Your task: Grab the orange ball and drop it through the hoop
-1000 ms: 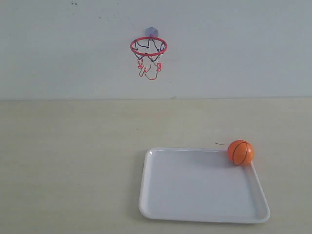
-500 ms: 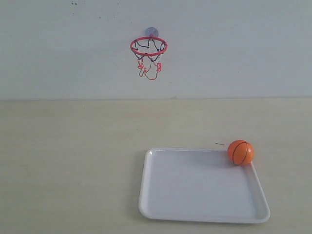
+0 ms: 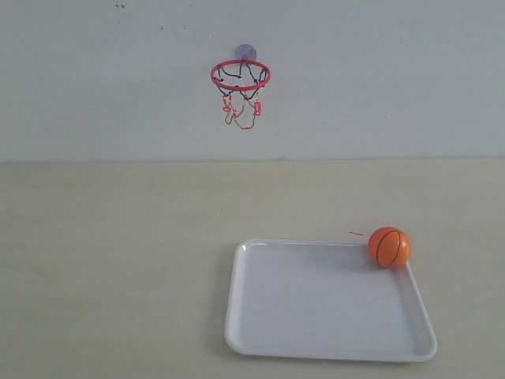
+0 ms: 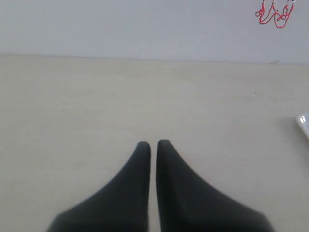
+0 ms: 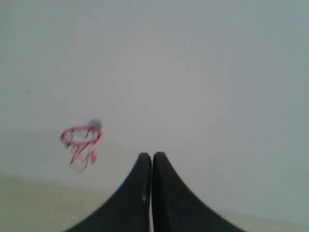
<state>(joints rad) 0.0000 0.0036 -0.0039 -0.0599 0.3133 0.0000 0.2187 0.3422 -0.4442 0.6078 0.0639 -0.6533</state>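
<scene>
The orange ball rests in the far right corner of the white tray. High on the wall hangs the hoop, a red ring with a dangling net under its suction cup. Neither arm shows in the exterior view. In the left wrist view my left gripper is shut and empty over bare table, with the hoop's net at the picture's edge. My right gripper is shut and empty, facing the wall, and the hoop appears blurred beside it.
A pale wooden table runs back to a plain white wall. One corner of the tray shows in the left wrist view.
</scene>
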